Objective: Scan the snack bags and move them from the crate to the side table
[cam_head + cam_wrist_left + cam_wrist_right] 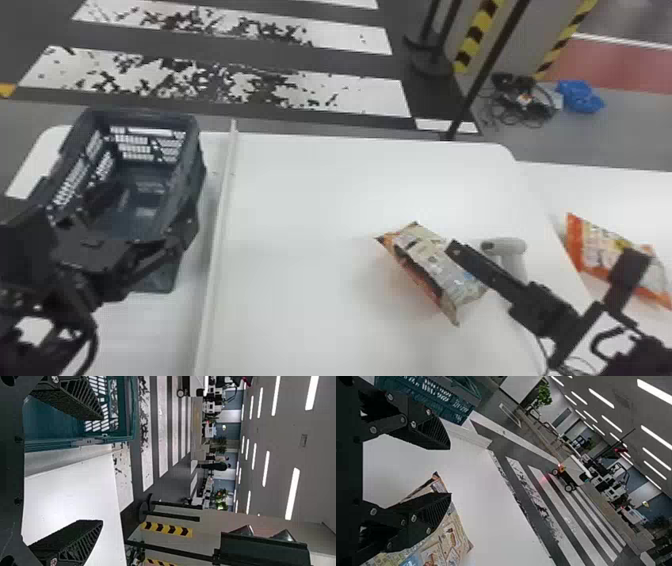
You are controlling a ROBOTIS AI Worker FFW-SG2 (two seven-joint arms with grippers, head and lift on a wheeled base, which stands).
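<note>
My left gripper [145, 215] is over the near end of the dark crate [196, 150]. In the left wrist view the left gripper [102, 471] is open, one finger above the teal-looking crate [132, 411]. A snack bag [425, 260] lies on the main table, partly behind a finger of my right gripper [545, 252]. Beside it stands a pale scanner [512, 255]. An orange snack bag [597, 250] rests on the side table, overlapped by part of my right wrist. The right wrist view has the right gripper [450, 471] open, the nearer snack bag [449, 540] beyond one finger.
A raised white strip [220, 225] runs across the table [300, 250] between crate and bag. The side table [600, 185] adjoins on the right. Behind, a dark pole [480, 85] rises near striped posts, with cables and a blue bundle [580, 96] on the floor.
</note>
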